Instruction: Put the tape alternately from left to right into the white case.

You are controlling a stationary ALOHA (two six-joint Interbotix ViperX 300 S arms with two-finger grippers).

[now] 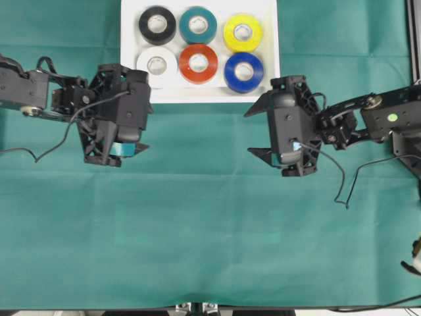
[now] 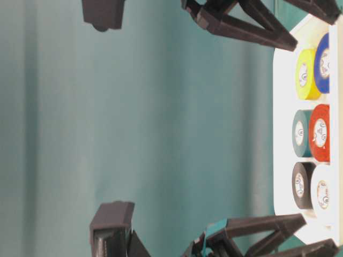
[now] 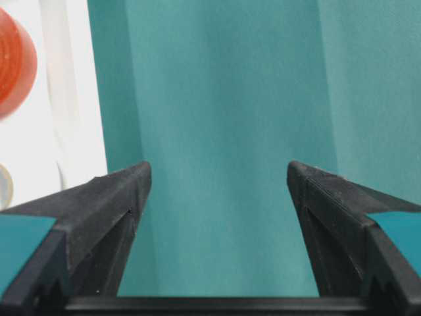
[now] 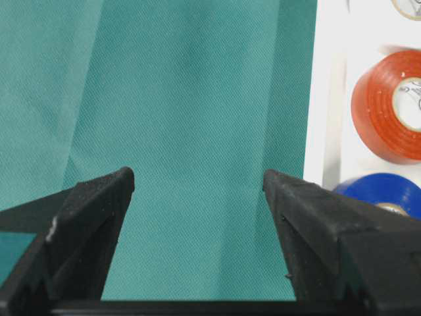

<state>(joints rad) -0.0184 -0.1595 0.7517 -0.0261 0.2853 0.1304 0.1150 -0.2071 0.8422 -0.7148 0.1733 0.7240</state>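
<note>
Seeing all six tape rolls (image 1: 199, 48) lying flat inside white case (image 1: 263, 92), two rows of three. Left gripper (image 1: 143, 122) and right gripper (image 1: 255, 131) both gaping wide, carrying nothing, hovering over green cloth (image 1: 197, 224). Am judging task finished; am planning to back arms off level, avoiding case rim.

Bench (image 1: 197, 250) covered edge to edge by a teal-green cloth (image 1: 210, 217), matte, fine weave visible in the wrist views. Cloth shows soft lengthwise folds and faint creases. Lighting even and diffuse, shadows weak. Dark metal frame upright (image 1: 416, 33) at the far right edge. Near edge of cloth ends at a dark strip with a small metal bracket (image 1: 195, 307) at centre.
</note>
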